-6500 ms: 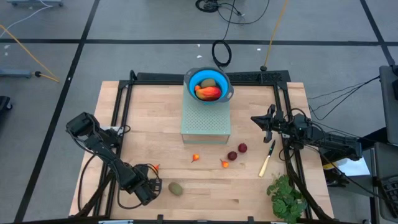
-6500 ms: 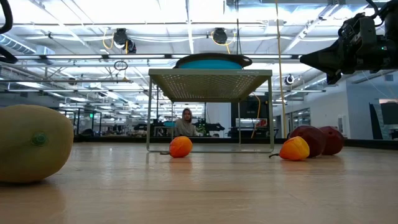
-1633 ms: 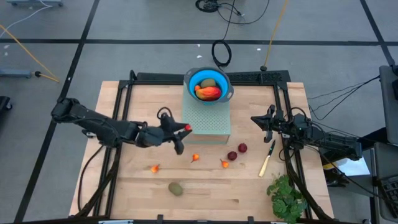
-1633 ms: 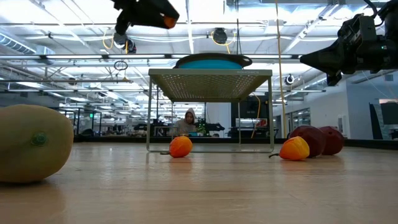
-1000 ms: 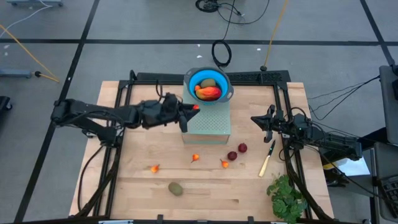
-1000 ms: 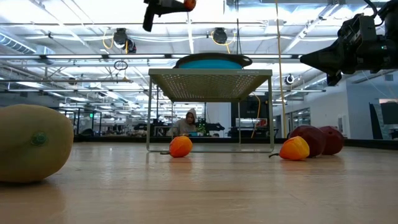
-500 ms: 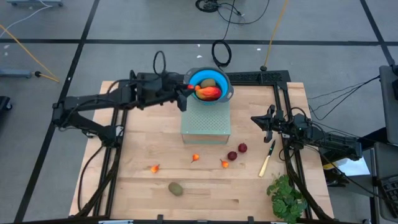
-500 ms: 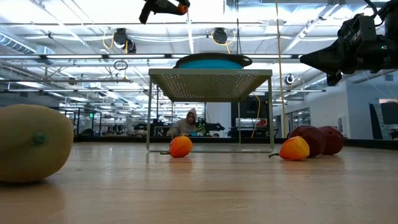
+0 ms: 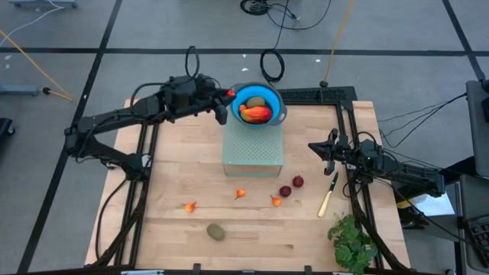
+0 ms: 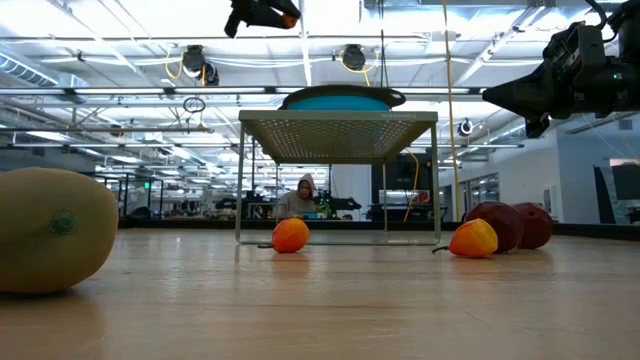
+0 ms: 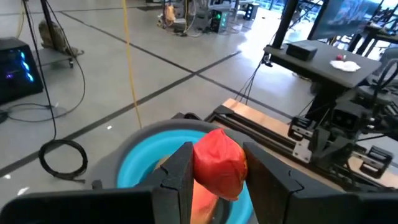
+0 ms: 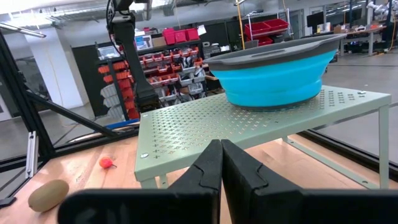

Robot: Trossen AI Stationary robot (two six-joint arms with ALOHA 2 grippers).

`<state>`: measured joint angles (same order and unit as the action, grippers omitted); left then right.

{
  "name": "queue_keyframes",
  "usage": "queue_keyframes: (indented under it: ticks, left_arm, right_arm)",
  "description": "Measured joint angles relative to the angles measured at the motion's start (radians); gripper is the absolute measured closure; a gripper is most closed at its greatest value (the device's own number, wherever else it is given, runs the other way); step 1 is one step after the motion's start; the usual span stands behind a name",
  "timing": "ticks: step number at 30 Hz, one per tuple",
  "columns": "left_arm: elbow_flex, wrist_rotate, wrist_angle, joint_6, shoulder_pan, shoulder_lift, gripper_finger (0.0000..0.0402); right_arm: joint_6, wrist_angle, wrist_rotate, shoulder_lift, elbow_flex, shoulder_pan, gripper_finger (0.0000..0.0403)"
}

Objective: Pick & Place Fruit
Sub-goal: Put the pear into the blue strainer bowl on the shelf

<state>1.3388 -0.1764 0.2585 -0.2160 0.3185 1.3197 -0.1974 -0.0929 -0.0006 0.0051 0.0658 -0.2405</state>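
At upper centre of the high view, the left gripper (image 9: pixel 227 95) is clamped on a red fruit (image 11: pixel 217 163), held between its jaws just beside the blue bowl (image 9: pixel 276 105). At right, the right gripper (image 9: pixel 324 153) waits, jaws together.

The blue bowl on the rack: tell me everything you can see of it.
The blue bowl is round, bright blue inside with a grey rim and small grey side handles; it looks like soft collapsible plastic. It stands upright on the pale green perforated rack at the table's far side. Inside lie an orange-red oblong fruit and a brownish-green oval. The left gripper hovers at its rim, holding a small red fruit, not touching it.
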Motion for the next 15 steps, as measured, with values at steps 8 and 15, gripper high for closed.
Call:
queue_keyframes:
  ticks: [8,15]
  left_arm:
    - [0.0,0.073,-0.055,0.05,0.049,0.083,0.0284]
    - [0.0,0.075,-0.101,0.064,0.09,0.172,0.0284]
  right_arm:
    - [0.0,0.0,0.0,0.0,0.0,0.0,0.0403]
    - [0.0,0.0,0.003,0.0,0.0,0.0,0.0403]
